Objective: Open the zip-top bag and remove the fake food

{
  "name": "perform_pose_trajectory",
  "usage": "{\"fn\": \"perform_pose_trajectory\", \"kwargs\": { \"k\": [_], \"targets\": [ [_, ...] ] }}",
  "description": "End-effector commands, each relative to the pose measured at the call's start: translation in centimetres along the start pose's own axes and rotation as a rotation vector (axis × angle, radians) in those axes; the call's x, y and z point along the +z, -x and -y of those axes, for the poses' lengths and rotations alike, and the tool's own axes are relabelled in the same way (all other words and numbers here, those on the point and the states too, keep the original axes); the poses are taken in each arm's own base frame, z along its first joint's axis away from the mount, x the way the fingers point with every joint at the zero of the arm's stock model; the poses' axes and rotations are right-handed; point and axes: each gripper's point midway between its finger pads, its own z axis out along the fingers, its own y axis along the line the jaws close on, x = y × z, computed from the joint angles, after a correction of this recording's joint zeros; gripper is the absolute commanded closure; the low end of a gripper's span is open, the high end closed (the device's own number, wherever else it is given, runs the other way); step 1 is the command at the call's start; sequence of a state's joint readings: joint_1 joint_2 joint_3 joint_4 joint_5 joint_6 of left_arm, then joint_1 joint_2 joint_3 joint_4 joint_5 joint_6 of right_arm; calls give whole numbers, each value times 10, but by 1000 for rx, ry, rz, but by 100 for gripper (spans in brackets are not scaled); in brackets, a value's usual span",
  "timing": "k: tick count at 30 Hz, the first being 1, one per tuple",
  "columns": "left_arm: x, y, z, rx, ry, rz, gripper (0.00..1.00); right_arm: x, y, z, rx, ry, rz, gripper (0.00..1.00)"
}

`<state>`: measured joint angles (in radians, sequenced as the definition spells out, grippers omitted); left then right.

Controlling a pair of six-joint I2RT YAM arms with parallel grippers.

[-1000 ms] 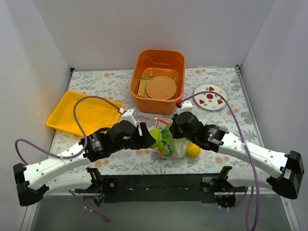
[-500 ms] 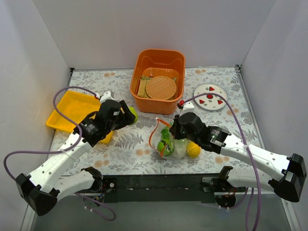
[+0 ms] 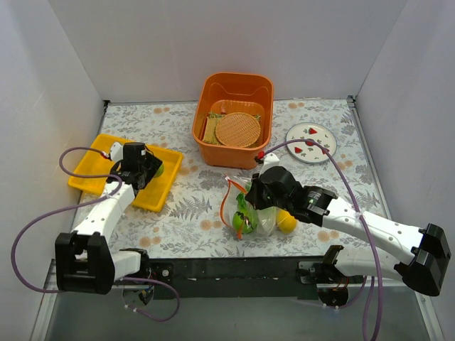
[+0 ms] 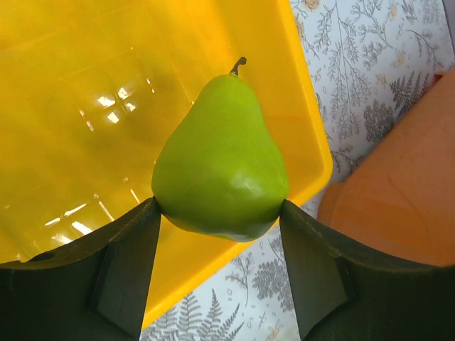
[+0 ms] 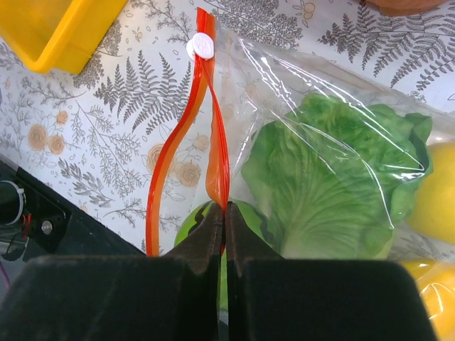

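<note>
The zip-top bag (image 3: 250, 207) lies at the table's middle, its mouth spread. My right gripper (image 5: 225, 213) is shut on one side of its orange-red zip strip (image 5: 213, 142). Inside the bag I see a leafy green cabbage piece (image 5: 327, 177), a green striped round fruit (image 5: 186, 226) and a yellow lemon (image 5: 441, 192). My left gripper (image 4: 219, 211) is shut on a green pear (image 4: 220, 167), one piece of the fake food. It holds the pear above the right part of the yellow tray (image 4: 85, 85). From above, the left gripper (image 3: 151, 170) is far left of the bag.
An orange basket (image 3: 206, 145) with tan woven discs stands at the back middle. A white plate (image 3: 311, 142) with red marks lies at the back right. The yellow tray (image 3: 96, 167) sits at the left. White walls close in three sides.
My left arm has swung left from the bag's mouth to the yellow tray, carrying the green pear. The right gripper has stayed shut on the zip strip, shifting only slightly.
</note>
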<state>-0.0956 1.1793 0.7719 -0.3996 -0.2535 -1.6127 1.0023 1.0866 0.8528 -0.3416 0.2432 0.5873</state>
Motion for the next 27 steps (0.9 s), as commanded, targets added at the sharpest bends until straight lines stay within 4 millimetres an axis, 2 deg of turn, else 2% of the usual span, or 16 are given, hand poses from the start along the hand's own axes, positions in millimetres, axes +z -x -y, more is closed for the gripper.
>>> {"fn": "perform_pose_trajectory", "kwargs": {
  "k": [1, 2, 3, 6, 10, 13, 14, 15, 18, 19, 20, 21, 23, 24, 26, 27],
  "targets": [
    [17, 26, 15, -45, -49, 67, 39, -2, 9, -10, -26, 45, 14, 99],
    [17, 33, 19, -27, -53, 80, 35, -3, 8, -9, -28, 43, 15, 99],
    [18, 35, 17, -16, -38, 75, 28, -3, 8, -9, -29, 42, 16, 99],
    [12, 41, 27, 38, -65, 70, 15, -4, 9, -8, -35, 39, 18, 99],
    [-10, 33, 29, 94, -125, 35, 13, -5, 14, -10, -34, 40, 30, 99],
    [-35, -1, 38, 176, -213, -51, 22, -8, 18, -7, -35, 19, 38, 99],
    [-49, -9, 44, 191, -255, -60, 25, -11, 22, -8, -35, 21, 49, 99],
    [-64, -39, 52, 245, -303, -126, 28, -12, 23, -4, -37, 4, 54, 99],
    [-97, -77, 64, 274, -388, -208, 41, -14, 23, -3, -39, -8, 55, 99],
    [-113, -102, 69, 311, -436, -268, 44, -13, 22, -3, -39, -9, 51, 99],
    [-123, -113, 73, 301, -458, -304, 49, -14, 22, -4, -34, -5, 50, 99],
    [-140, -134, 76, 323, -506, -365, 51, -14, 22, -6, -33, 1, 49, 99],
    [-156, -152, 81, 321, -542, -423, 54, -15, 21, -11, -31, 7, 47, 99],
    [-169, -171, 84, 356, -581, -468, 55, -16, 19, -15, -34, 17, 44, 99],
    [-186, -189, 90, 381, -624, -516, 55, -16, 19, -18, -34, 18, 40, 99],
    [-200, -206, 94, 404, -661, -556, 55, -17, 19, -19, -35, 13, 43, 99]
  ]
}}
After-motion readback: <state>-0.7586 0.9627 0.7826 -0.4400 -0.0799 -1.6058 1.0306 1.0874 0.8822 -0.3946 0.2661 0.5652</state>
